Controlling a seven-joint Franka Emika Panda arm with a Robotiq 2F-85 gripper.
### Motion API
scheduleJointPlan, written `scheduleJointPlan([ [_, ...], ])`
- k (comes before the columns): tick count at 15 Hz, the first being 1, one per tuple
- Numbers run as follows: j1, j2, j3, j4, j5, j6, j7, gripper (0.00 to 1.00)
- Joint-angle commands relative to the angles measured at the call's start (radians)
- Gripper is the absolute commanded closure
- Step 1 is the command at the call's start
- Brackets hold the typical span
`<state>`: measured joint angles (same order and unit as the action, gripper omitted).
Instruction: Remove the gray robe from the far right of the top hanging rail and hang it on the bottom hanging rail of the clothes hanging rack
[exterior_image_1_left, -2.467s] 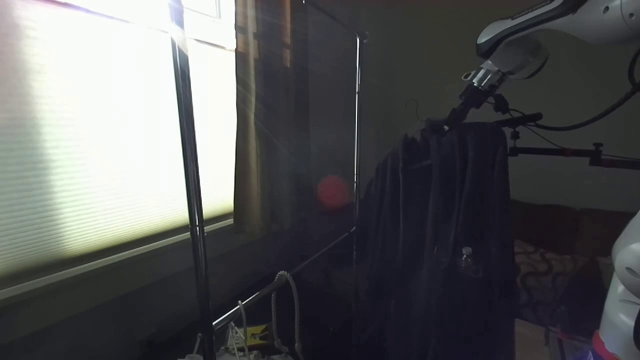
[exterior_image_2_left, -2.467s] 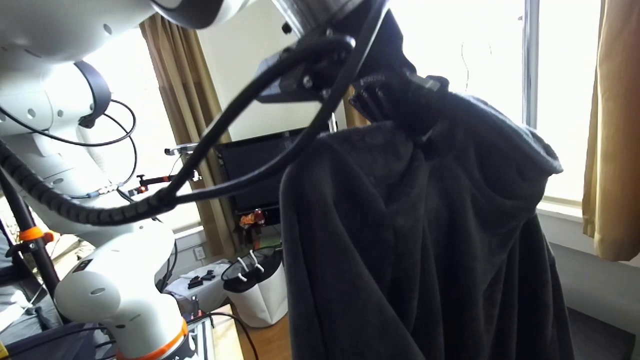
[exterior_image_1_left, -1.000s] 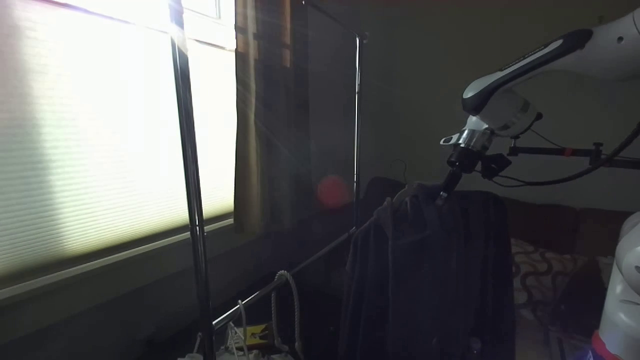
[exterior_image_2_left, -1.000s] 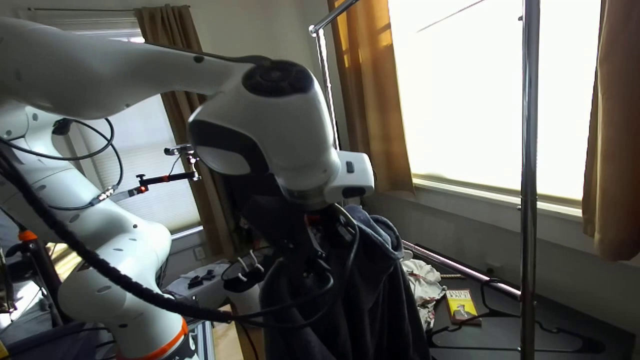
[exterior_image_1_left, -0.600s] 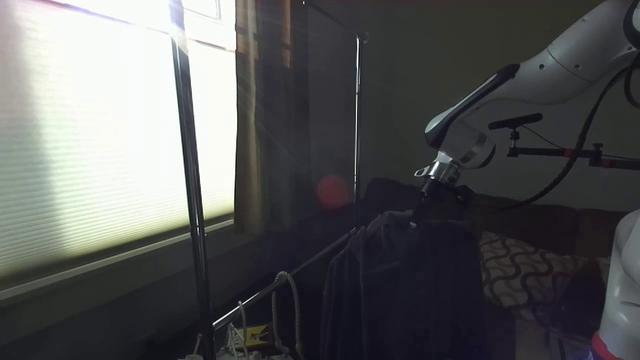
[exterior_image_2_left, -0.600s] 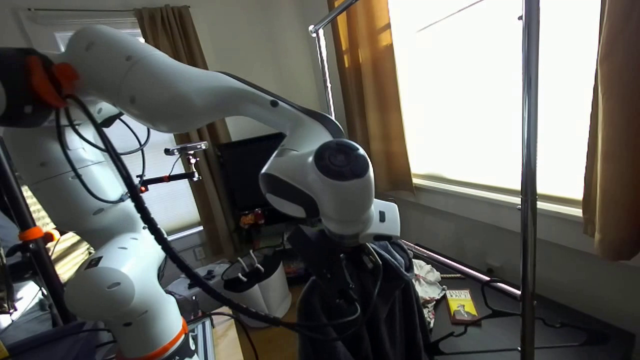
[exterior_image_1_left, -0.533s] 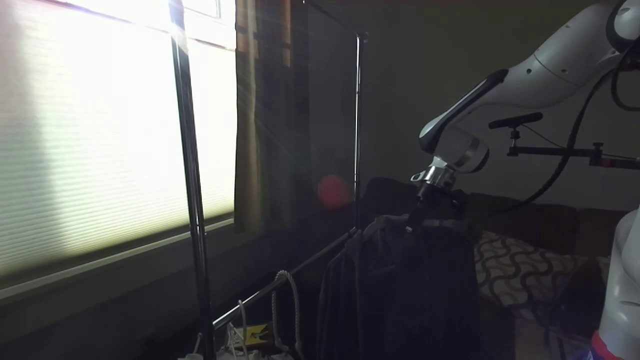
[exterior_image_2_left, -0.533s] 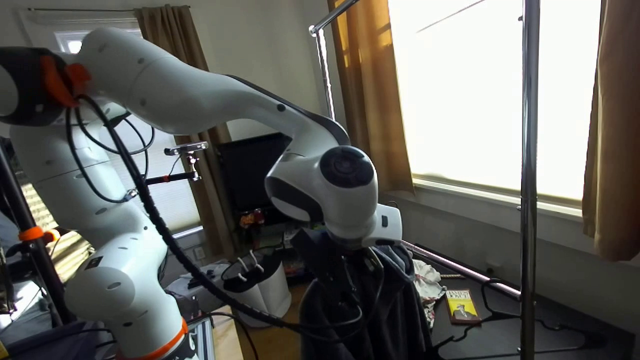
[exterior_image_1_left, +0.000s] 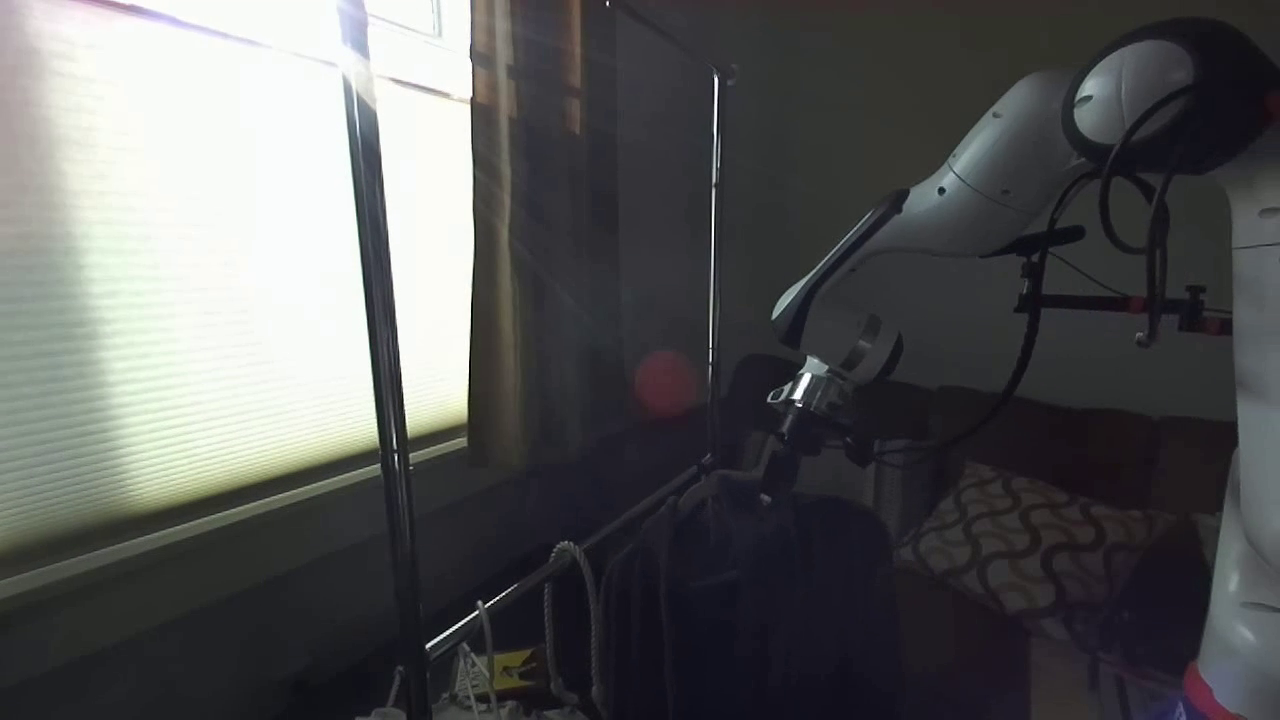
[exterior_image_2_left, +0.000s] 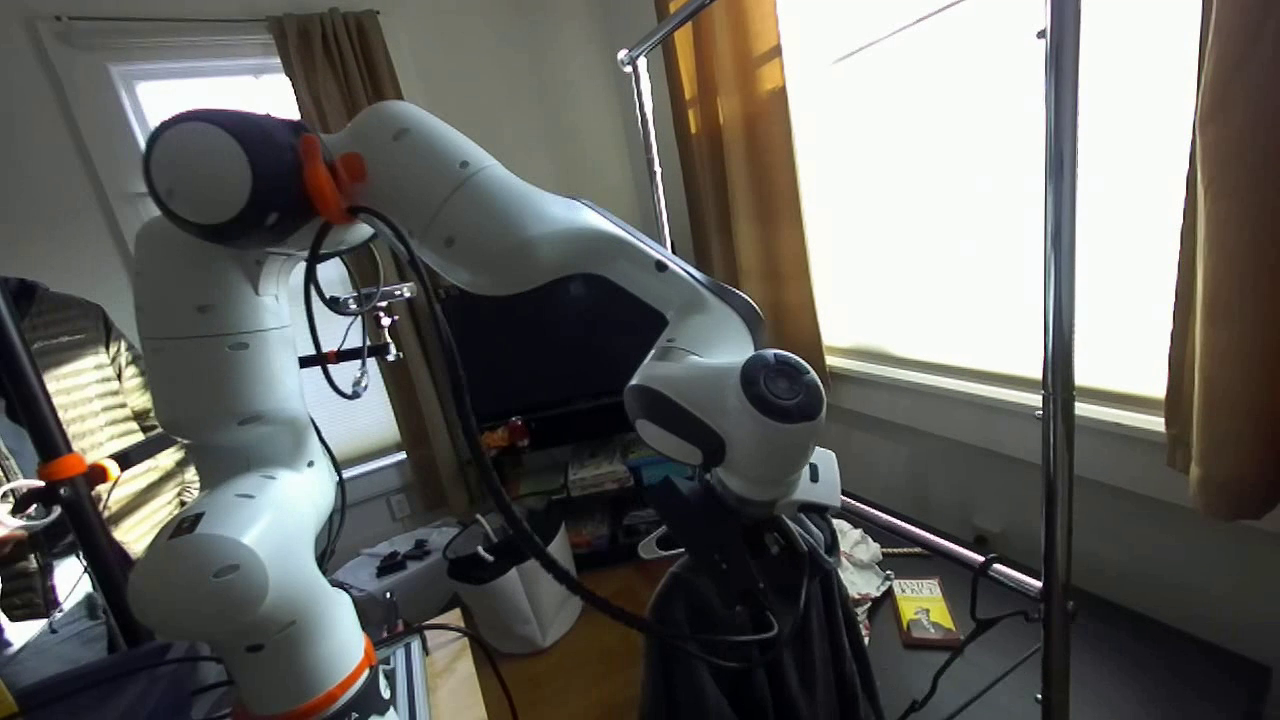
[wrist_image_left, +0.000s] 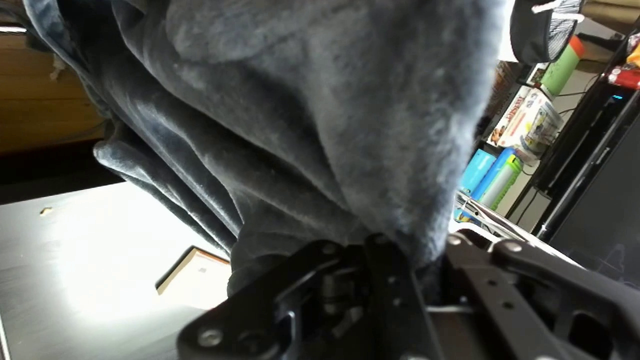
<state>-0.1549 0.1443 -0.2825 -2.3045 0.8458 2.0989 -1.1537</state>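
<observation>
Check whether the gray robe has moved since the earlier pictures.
Yes: in an exterior view, the gray robe has moved down and leftward in the picture, toward the unmoved bottom rail.

In an exterior view I'm looking from close by the near end of the hanging rack (exterior_image_1_left: 381, 330), obliquely along its bottom rail (exterior_image_1_left: 640, 508), the window (exterior_image_1_left: 220, 300) filling the left and the arm (exterior_image_1_left: 985, 190) the right. In an exterior view I'm facing back from the opposite end, angled slightly down, the arm looming near on the left and a dark screen (exterior_image_2_left: 550, 350) standing far off. Both are sharing rack, window, arm and gray robe (exterior_image_2_left: 770, 690). At the wrist I'm peering past the gripper (wrist_image_left: 417, 250) from very near, the robe covering much of a tilted frame; I'm getting the same screen at the right.
</observation>
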Motion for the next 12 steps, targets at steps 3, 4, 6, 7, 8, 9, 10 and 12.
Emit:
scheduleJointPlan([
  [3,-0.049,0.205,0.074,0.225,-0.001,0.008,0.112,0.98],
  [4,-0.055,0.231,0.080,0.250,-0.008,0.024,0.134,0.98],
  [6,-0.069,0.296,0.096,0.309,-0.016,0.042,0.177,0.98],
  [7,-0.074,0.324,0.104,0.333,-0.021,0.047,0.196,0.98],
  [8,-0.078,0.350,0.111,0.353,-0.028,0.061,0.214,0.98],
  [9,-0.080,0.373,0.117,0.370,-0.037,0.075,0.233,0.98],
  [10,-0.084,0.393,0.123,0.386,-0.046,0.084,0.250,0.98],
  [12,-0.086,0.429,0.135,0.414,-0.072,0.100,0.283,0.98],
])
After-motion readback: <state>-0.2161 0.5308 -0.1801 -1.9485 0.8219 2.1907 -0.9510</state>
